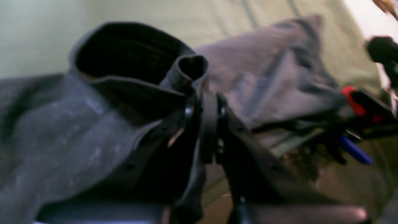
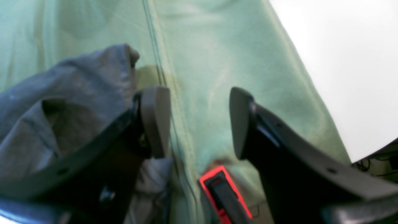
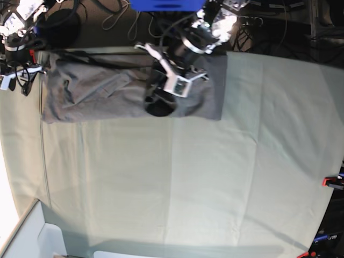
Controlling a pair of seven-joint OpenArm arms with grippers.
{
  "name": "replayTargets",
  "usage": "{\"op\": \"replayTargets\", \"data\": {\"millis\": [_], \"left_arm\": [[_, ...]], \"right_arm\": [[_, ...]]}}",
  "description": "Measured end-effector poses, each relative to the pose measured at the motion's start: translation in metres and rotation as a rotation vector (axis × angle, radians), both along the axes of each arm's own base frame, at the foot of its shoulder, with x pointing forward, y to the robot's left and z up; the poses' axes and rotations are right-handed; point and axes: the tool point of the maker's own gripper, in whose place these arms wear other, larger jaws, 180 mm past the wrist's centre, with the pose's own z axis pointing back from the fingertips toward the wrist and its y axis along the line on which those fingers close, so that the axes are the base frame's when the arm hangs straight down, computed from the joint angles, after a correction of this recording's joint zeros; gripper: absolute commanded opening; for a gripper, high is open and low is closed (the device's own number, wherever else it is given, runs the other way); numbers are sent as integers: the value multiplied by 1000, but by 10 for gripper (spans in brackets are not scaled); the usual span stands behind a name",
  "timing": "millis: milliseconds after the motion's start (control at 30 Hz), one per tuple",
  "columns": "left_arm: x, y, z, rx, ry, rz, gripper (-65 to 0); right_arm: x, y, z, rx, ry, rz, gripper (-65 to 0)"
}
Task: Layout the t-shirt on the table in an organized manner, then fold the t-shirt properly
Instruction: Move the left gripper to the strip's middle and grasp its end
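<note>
The grey t-shirt (image 3: 97,88) lies spread sideways along the far edge of the table (image 3: 188,177), wrinkled, with its right end near the middle of that edge. My left gripper (image 1: 206,102) is shut on a bunched fold of the t-shirt (image 1: 77,130), which rises around the jaws in a loop. In the base view this gripper (image 3: 158,102) sits over the shirt's right half. My right gripper (image 2: 197,121) stands open over bare green cloth at the table's edge. Its left finger (image 2: 155,121) is beside the t-shirt's end (image 2: 62,102), and nothing lies between the jaws.
A red-orange clamp (image 2: 222,193) grips the table's edge just below my right gripper, and another clamp (image 3: 329,181) is at the right edge. Cables and a blue box (image 3: 166,4) crowd the space behind the table. A white bin (image 3: 32,236) stands at the near left corner.
</note>
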Motion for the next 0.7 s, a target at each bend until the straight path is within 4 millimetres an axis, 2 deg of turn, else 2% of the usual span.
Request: {"op": "replayTargets", "data": {"millis": [67, 233, 400, 600, 700], "left_arm": [[2, -6, -1, 1, -6, -20, -650], [9, -7, -10, 21, 2, -29, -650], [21, -19, -13, 12, 4, -27, -650], [8, -47, -13, 24, -14, -141, -650], [2, -53, -19, 28, 2, -162, -650]], "right_arm": [[-4, -1, -2, 0, 14, -2, -340], [-3, -1, -1, -1, 10, -2, -340], [-3, 0, -2, 0, 11, -2, -340], [-3, -1, -1, -2, 11, 0, -340], [-3, -1, -1, -3, 11, 0, -340]]}}
